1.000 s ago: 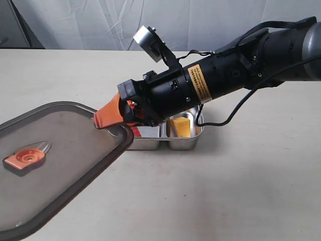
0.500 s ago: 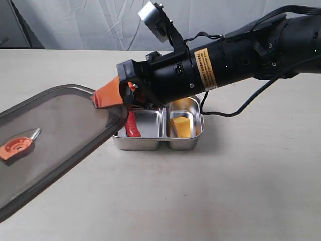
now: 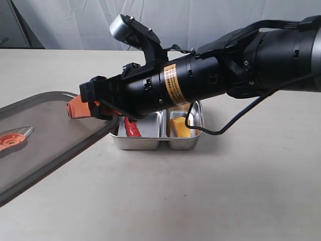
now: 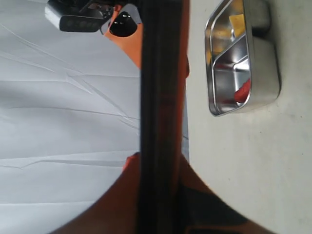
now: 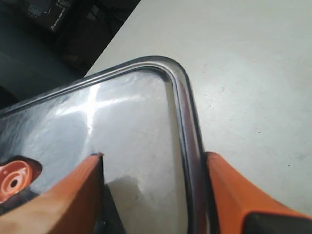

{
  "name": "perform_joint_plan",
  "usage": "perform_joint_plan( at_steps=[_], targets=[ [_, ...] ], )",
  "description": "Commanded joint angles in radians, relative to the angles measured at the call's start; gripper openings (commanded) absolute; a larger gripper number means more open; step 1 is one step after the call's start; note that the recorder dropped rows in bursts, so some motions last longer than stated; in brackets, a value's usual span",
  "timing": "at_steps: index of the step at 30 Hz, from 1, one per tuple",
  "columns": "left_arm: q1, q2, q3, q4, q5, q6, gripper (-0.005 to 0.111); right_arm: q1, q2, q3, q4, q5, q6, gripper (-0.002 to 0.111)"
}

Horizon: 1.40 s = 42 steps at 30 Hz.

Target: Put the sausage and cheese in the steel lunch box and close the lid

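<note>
The dark translucent lid (image 3: 45,145) hangs tilted at the left, its orange valve tab (image 3: 12,139) near the frame edge. My left gripper (image 4: 158,195) is shut on the lid (image 4: 158,97), seen edge-on between its orange fingers; it is outside the exterior view. My right gripper (image 3: 80,108) reaches across and stands open, its fingers (image 5: 234,195) astride the lid's rim (image 5: 187,126) near a corner. The steel lunch box (image 3: 150,143) sits uncovered behind the arm. The red sausage (image 3: 131,127) lies in its larger compartment, the yellow cheese (image 3: 179,126) in the smaller.
The right arm's black body (image 3: 210,83) spans over the back of the lunch box, with a cable (image 3: 225,125) looping beside it. A beige table (image 3: 225,191) carries everything; a grey curtain (image 3: 75,25) hangs behind.
The lid has slid left and lies flatter, uncovering the lunch box. The right gripper has followed it left, staying at the lid's near corner.
</note>
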Motion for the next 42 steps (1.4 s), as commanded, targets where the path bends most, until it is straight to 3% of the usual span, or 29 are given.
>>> perform_joint_plan(
  at_steps=[1,5,9,11,12,13,18,21,23,25,27,30,31,34,36,42],
  targets=[
    [-0.002,0.014,0.015,-0.043,-0.102,-0.019,0.000,0.037,-0.023,-0.012,0.004,-0.565,0.033,0.054],
    [-0.002,0.014,0.015,-0.048,-0.147,-0.019,0.000,0.037,-0.023,-0.012,-0.016,-0.565,0.033,0.054],
    [-0.002,0.014,0.015,-0.037,-0.032,-0.019,0.000,0.037,-0.021,-0.012,-0.041,-0.565,0.033,0.053],
    [-0.002,0.014,0.015,0.021,0.096,-0.019,0.000,0.037,-0.021,-0.012,-0.073,-0.565,0.033,0.034],
    [-0.002,0.014,0.015,0.082,0.148,-0.030,0.000,0.037,-0.023,-0.012,-0.095,-0.565,0.033,0.009],
    [-0.002,0.014,0.015,0.108,0.153,-0.044,0.000,0.037,-0.023,-0.012,-0.101,-0.565,0.033,-0.001],
    [-0.002,0.014,0.015,0.354,0.129,-0.232,0.000,0.037,-0.025,-0.012,-0.108,-0.565,0.033,0.000],
    [-0.002,0.014,0.015,0.330,0.094,-0.242,0.000,0.037,-0.026,-0.012,-0.121,-0.565,0.024,0.000],
    [-0.002,0.014,0.015,0.330,-0.007,-0.282,0.000,0.037,-0.026,-0.012,-0.148,-0.565,0.026,0.000],
    [-0.002,0.014,0.015,0.321,-0.052,-0.282,0.000,0.037,-0.026,-0.012,-0.148,-0.518,0.026,0.005],
    [-0.002,0.014,0.015,0.312,-0.032,-0.280,0.000,0.037,-0.026,-0.012,-0.148,-0.487,0.026,0.018],
    [-0.002,0.014,0.015,0.311,-0.013,-0.277,0.000,0.037,-0.026,-0.012,-0.148,-0.442,0.026,0.051],
    [-0.002,0.014,0.015,0.309,-0.027,-0.277,0.000,0.037,-0.026,-0.012,-0.148,-0.438,0.026,0.073],
    [-0.002,0.014,0.015,0.305,-0.043,-0.281,0.000,0.037,-0.026,-0.012,-0.148,-0.438,0.026,0.098],
    [-0.002,0.014,0.015,0.300,-0.046,-0.281,0.000,0.037,-0.026,-0.012,-0.148,-0.438,0.026,0.105],
    [-0.002,0.014,0.015,0.304,-0.071,-0.312,0.000,0.037,-0.026,-0.012,-0.148,-0.471,0.021,0.104]
  ],
)
